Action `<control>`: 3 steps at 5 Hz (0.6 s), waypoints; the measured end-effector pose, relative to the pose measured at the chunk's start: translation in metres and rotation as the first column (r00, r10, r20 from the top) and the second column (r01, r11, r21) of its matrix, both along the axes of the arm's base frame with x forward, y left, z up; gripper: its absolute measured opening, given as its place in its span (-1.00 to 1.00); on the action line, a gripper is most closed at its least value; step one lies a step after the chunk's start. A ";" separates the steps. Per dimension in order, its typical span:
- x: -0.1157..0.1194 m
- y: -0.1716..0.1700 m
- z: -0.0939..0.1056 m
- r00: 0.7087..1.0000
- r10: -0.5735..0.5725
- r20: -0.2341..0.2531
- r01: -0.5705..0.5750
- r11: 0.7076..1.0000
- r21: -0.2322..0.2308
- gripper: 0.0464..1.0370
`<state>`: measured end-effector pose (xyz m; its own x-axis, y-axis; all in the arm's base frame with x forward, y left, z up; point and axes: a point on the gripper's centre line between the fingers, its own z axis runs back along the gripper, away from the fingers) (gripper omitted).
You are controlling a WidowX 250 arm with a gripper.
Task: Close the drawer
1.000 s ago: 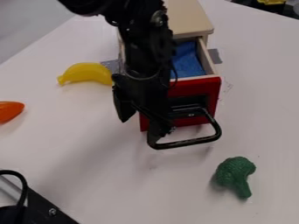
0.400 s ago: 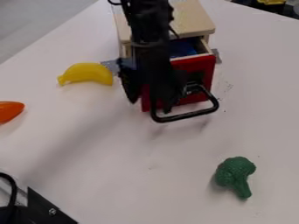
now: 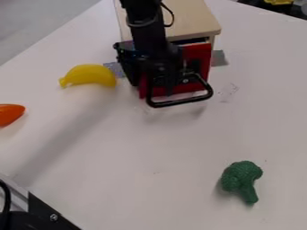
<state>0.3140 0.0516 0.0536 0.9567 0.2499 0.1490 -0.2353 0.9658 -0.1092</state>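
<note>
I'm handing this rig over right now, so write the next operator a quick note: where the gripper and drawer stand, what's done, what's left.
Gripper: down at the red drawer front, by its black handle; gripper opening can't be judged.
Drawer: most of the way into the wooden cabinet, with a narrow dark gap visible under the top.
Done: most of the closing.
Left: likely a small push inward until the front sits flush, then back the arm off.
Nearby: yellow banana beside the cabinet, green broccoli out in front; neither seems in the drawer's way.
</note>
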 end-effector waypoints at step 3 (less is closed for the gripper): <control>0.012 0.011 -0.005 0.998 0.058 -0.008 -0.058 0.998 -0.010 0.92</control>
<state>0.3256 0.0624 0.0487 0.9415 0.3068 0.1392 -0.2920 0.9492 -0.1169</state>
